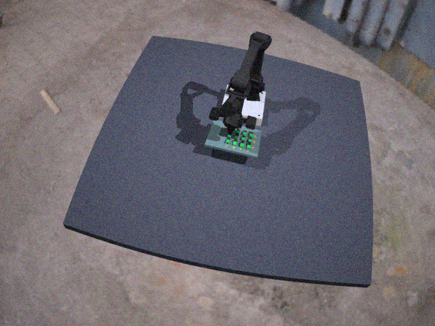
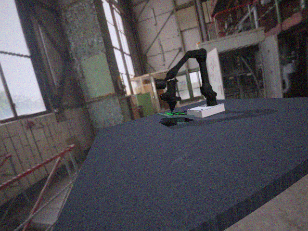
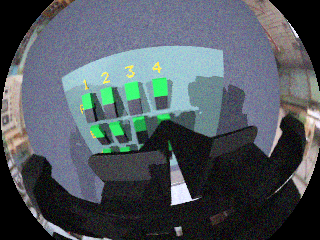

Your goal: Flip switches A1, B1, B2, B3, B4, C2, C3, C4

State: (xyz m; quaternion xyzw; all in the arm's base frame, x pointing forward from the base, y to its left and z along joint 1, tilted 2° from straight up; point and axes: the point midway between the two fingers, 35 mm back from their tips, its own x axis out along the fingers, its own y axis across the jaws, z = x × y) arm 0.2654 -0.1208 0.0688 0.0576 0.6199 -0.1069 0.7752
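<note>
The pale teal panel [image 1: 215, 142] [image 3: 190, 62] carries switches with green and dark halves. In the wrist view A1 [image 3: 87, 101], A2 [image 3: 108, 95], A3 [image 3: 132, 91] and A4 [image 3: 160, 87] show fully, green at the far end. Behind them stand B1 [image 3: 99, 132], B2 [image 3: 117, 130] and B3 [image 3: 140, 124]. My gripper [image 1: 230, 132] [image 2: 172, 110] [image 3: 165, 124] is shut and empty, its tip low over column 4 by B4 [image 3: 164, 118], which it partly hides. Most of row C is hidden there; I cannot tell whether the tip touches a switch, or which ends are raised.
The white base block [image 1: 253, 108] [image 2: 206, 110] of the arm stands just behind the panel's near edge. The dark table top [image 1: 211, 210] [image 2: 159, 159] lies around both. Arm shadows fall on the table and on the column 4 side of the panel.
</note>
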